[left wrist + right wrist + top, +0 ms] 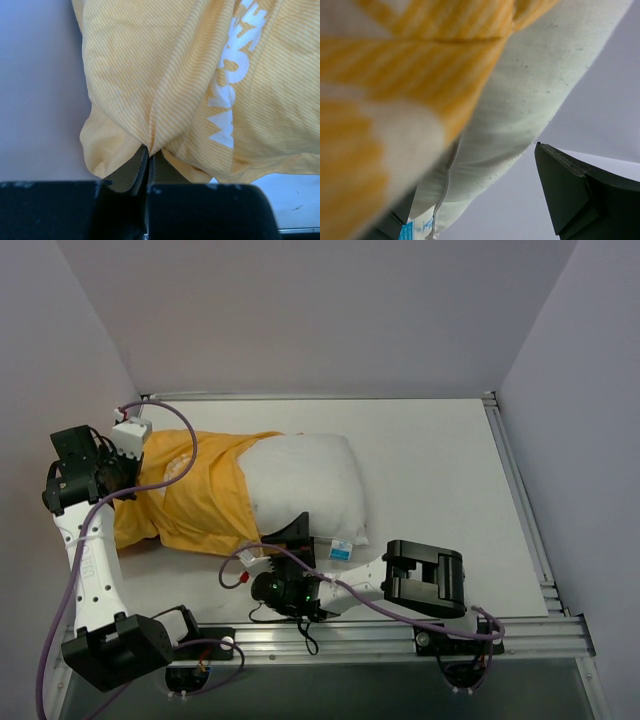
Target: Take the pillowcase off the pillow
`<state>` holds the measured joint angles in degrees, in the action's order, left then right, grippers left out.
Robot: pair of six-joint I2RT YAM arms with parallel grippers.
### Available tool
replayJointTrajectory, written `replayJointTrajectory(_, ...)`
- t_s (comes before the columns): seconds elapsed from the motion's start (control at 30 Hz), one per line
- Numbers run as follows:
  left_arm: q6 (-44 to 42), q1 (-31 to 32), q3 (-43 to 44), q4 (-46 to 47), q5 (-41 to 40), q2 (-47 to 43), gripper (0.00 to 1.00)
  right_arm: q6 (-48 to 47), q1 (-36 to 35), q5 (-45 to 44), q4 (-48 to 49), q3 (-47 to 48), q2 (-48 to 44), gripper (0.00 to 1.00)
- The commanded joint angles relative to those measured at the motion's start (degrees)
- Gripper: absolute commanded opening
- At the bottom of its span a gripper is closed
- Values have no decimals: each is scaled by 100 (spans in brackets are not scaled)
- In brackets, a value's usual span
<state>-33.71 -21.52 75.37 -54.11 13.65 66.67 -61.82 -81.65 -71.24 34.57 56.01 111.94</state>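
One pillowcase (pixel 195 500), left of centre in the top view. One pillow (pixel 305 480) at centre (its left part is inside the cover), with one tag (pixel 341 550) on its lower edge. Two arms: left arm (pixel 90 560) at the left edge, right arm (pixel 360 592) at bottom centre. One table (pixel 440 470).

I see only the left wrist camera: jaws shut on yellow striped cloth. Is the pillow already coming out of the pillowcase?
Observer: Partly. From above, the right part of the pillow lies bare; the pillowcase covers its left part.
Operator: And the other arm?
Observer: The right gripper is at the pillow's near edge, beside the blue-and-white tag.
Operator: Does it hold the pillow?
Observer: No. Its jaws stand wide open, the pillow's edge between them.
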Motion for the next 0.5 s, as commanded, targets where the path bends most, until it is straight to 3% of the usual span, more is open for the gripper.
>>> replayJointTrajectory(0.0,-91,7,285,471,-11,12,2,152,342,275,-2,85,-164,100)
replayJointTrajectory(0.1,-100,7,276,489,-38,12,2,547,632,488,-468,340,-15,99)
replayJointTrajectory(0.23,-135,7,250,515,-64,30,2,1434,957,1267,-1213,805,-110,80)
replayJointTrajectory(0.27,-153,-1,250,524,-73,47,2,1610,1062,1384,-1476,876,-155,60)
replayJointTrajectory(0.33,-179,-1,259,533,-90,65,2,1961,1159,1577,-1672,973,-295,33)
replayJointTrajectory(0.37,-171,-2,267,550,-91,82,2,2033,1203,1665,-1699,973,-356,0)
replayJointTrajectory(0.47,-162,-2,302,550,-99,144,2,2376,1423,1885,-1795,886,-699,0)
